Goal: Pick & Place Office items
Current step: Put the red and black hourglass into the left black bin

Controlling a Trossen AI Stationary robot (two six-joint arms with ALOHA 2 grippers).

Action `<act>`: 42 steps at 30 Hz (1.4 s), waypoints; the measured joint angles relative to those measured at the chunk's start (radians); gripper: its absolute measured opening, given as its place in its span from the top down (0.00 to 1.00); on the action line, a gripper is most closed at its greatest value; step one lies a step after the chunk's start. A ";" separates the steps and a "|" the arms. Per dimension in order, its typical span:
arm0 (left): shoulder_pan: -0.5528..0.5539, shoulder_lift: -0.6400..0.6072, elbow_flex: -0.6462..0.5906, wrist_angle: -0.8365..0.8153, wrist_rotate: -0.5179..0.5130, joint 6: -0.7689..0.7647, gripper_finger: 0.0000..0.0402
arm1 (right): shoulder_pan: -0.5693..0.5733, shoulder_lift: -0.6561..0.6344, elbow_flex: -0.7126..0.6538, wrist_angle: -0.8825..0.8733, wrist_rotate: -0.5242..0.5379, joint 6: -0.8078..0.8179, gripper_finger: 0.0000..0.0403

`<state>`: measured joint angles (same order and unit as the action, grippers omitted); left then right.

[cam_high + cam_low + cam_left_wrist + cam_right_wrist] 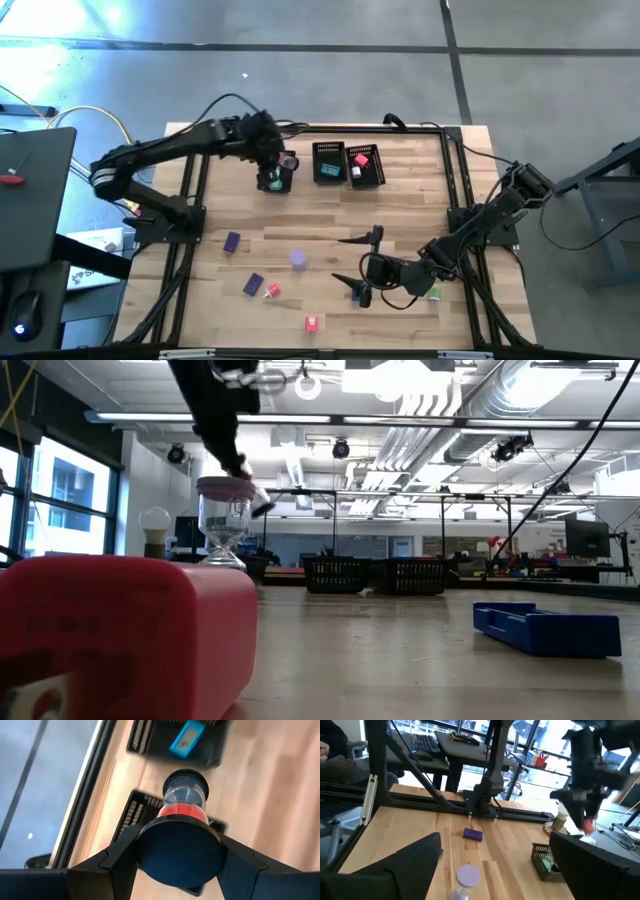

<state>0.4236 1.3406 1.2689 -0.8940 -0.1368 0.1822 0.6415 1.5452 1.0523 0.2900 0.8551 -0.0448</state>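
Left tool clamped on hourglass above basket — could tip out if dropped crooked; right tool wide apart, high over bench.

Grey concrete floor w/ dark seam lines round the wood-plank bench, which has a black metal frame at its edges. Beside the bench on one side: a dark desk w/ a mouse; yellow cables on the floor nearby. In the low view, open ceiling w/ white ducts and strip lights, windows on one side, more workstations far back.
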 joint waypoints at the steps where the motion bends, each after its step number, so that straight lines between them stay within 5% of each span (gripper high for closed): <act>1: 0.016 0.026 0.003 0.001 0.000 0.008 0.46 | 0.000 0.000 0.000 -0.001 -0.002 0.000 0.10; 12: 0.050 0.213 0.053 -0.013 -0.091 0.030 0.46 | 0.000 0.000 0.000 -0.077 -0.028 0.003 0.10; 42: 0.043 0.291 0.053 -0.073 -0.068 -0.017 0.46 | -0.003 0.000 0.000 -0.099 -0.097 0.031 0.10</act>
<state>0.4664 1.6318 1.3220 -0.9668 -0.2044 0.1650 0.6388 1.5452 1.0519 0.1905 0.7581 -0.0143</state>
